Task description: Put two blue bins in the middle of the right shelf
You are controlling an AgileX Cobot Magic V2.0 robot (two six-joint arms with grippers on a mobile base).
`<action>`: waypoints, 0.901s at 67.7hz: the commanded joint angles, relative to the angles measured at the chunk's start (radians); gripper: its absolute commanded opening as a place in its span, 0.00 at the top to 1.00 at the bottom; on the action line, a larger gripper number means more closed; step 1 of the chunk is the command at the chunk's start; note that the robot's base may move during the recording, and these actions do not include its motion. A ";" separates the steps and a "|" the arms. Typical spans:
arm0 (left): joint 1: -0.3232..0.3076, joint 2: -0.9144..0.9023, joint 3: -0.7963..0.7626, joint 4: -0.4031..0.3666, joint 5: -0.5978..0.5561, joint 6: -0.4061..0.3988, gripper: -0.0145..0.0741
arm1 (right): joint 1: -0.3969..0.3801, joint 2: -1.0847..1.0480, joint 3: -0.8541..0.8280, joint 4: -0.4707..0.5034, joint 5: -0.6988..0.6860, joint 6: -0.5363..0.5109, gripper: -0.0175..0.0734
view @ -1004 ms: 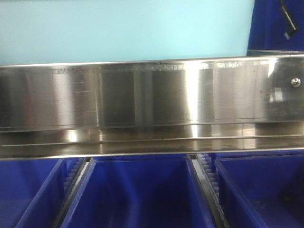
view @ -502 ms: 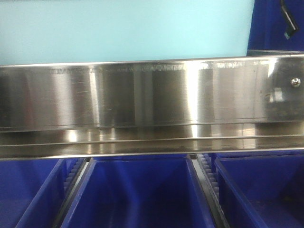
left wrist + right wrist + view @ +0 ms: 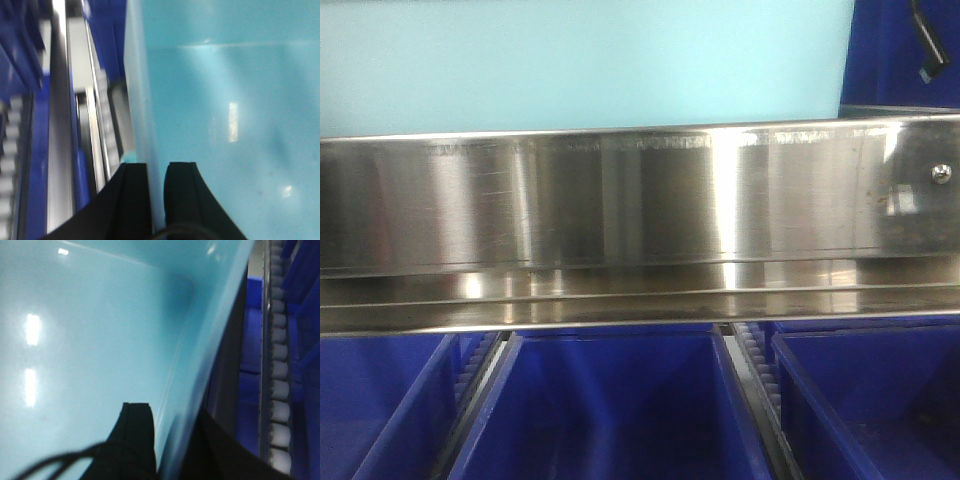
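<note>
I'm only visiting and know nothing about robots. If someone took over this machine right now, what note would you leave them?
Left gripper: fingers sit either side of one wall of the light blue bin, apparently clamped on it.
Right gripper: the same, on another wall of that bin.
Position: in the front view the bin sits above the steel shelf rail, with dark blue bins in the row beneath. I cannot tell whether it rests on the shelf or is lifted.
Done: one bin gripped by both arms.
Left: place it on the right shelf's middle level, then the second bin. No delivered bin is in view.
</note>
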 commanded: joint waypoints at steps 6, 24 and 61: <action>-0.019 -0.012 0.045 -0.110 0.067 -0.001 0.96 | 0.007 -0.009 -0.008 0.045 -0.053 -0.031 0.98; -0.019 -0.012 0.154 -0.124 0.067 -0.001 0.96 | 0.007 -0.009 -0.007 0.063 -0.053 -0.031 0.98; -0.019 -0.052 0.161 -0.032 0.067 -0.001 0.96 | 0.009 -0.005 -0.001 0.186 -0.053 -0.008 0.98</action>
